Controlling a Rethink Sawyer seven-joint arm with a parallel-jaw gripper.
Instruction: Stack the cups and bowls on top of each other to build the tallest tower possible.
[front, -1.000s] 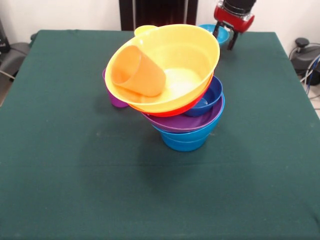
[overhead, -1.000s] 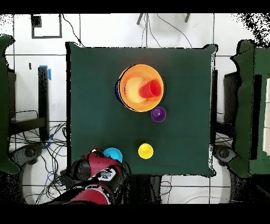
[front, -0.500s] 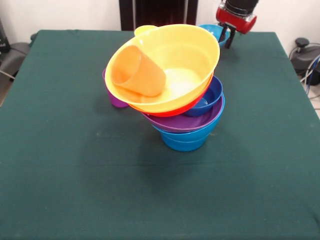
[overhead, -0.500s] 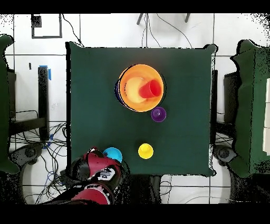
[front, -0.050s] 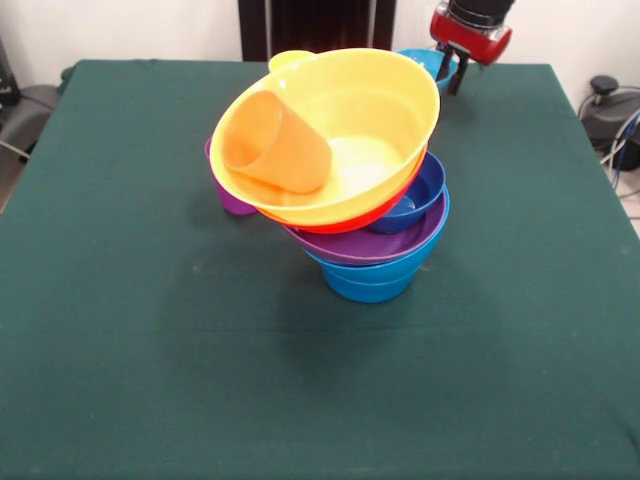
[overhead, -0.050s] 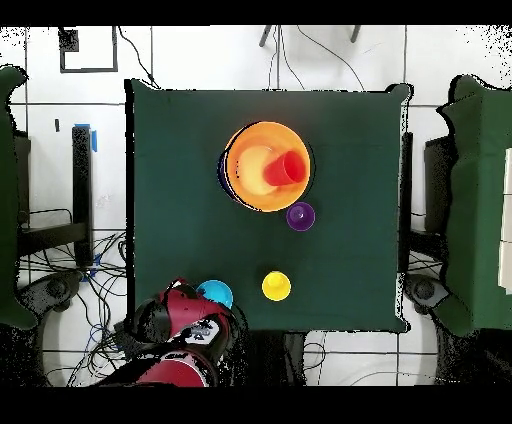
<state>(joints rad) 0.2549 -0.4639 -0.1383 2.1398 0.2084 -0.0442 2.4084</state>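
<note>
The tower (front, -0.050s: 370, 250) stands mid-table and leans: a blue bowl (front, -0.050s: 368, 282) at the bottom, then a purple bowl (front, -0.050s: 352, 246), a dark blue bowl (front, -0.050s: 418, 192), a red bowl (front, -0.050s: 335, 223) and the large yellow bowl (front, -0.050s: 375, 115) (overhead, -0.050s: 266, 166). An orange cup (front, -0.050s: 275, 145) (overhead, -0.050s: 285, 169) lies on its side inside the yellow bowl. A purple cup (front, -0.050s: 231, 198) (overhead, -0.050s: 300, 216) and a yellow cup (front, -0.050s: 288, 60) (overhead, -0.050s: 276, 286) stand apart on the cloth. My gripper (front, -0.050s: 452, 76) (overhead, -0.050s: 198, 306) is nearly closed at the right rim of the small cyan bowl (front, -0.050s: 424, 60) (overhead, -0.050s: 215, 293).
The green cloth table (front, -0.050s: 150, 380) ends just behind the cyan bowl. Chairs and cables surround the table (overhead, -0.050s: 360, 130) on the white floor.
The gripper has shifted slightly toward the cyan bowl's rim. The tower and the cups have not moved.
</note>
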